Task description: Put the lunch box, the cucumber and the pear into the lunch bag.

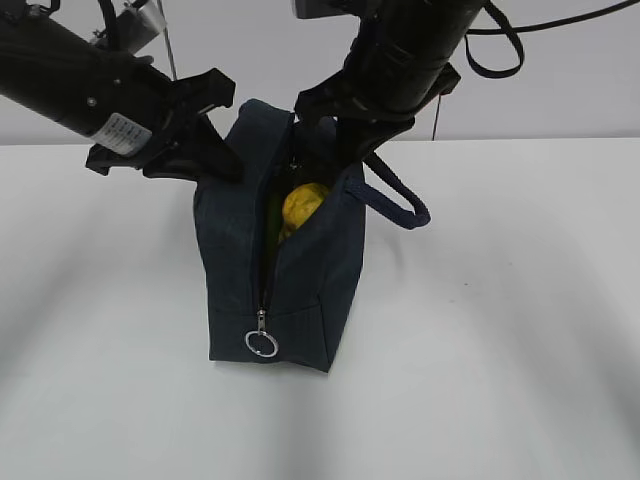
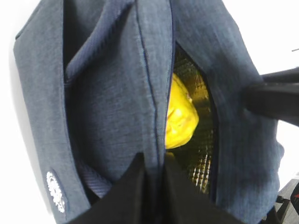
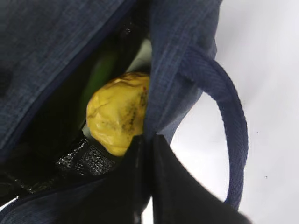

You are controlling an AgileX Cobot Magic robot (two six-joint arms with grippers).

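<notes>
The navy lunch bag (image 1: 300, 290) stands on the white table with its zipper open. The yellow pear (image 1: 303, 205) lies inside it, also seen in the left wrist view (image 2: 180, 116) and the right wrist view (image 3: 117, 116). A strip of green, the cucumber (image 3: 100, 74), shows beside the pear. The lunch box is hidden. My left gripper (image 2: 153, 161) is shut on the bag's left opening edge (image 2: 154, 93). My right gripper (image 3: 148, 140) is shut on the bag's right opening edge (image 3: 163, 84), beside a strap handle (image 3: 229, 112).
The silver ring pull (image 1: 261, 343) hangs at the bag's near end. A strap handle (image 1: 400, 205) loops out to the right. White table (image 1: 500, 350) lies all round the bag.
</notes>
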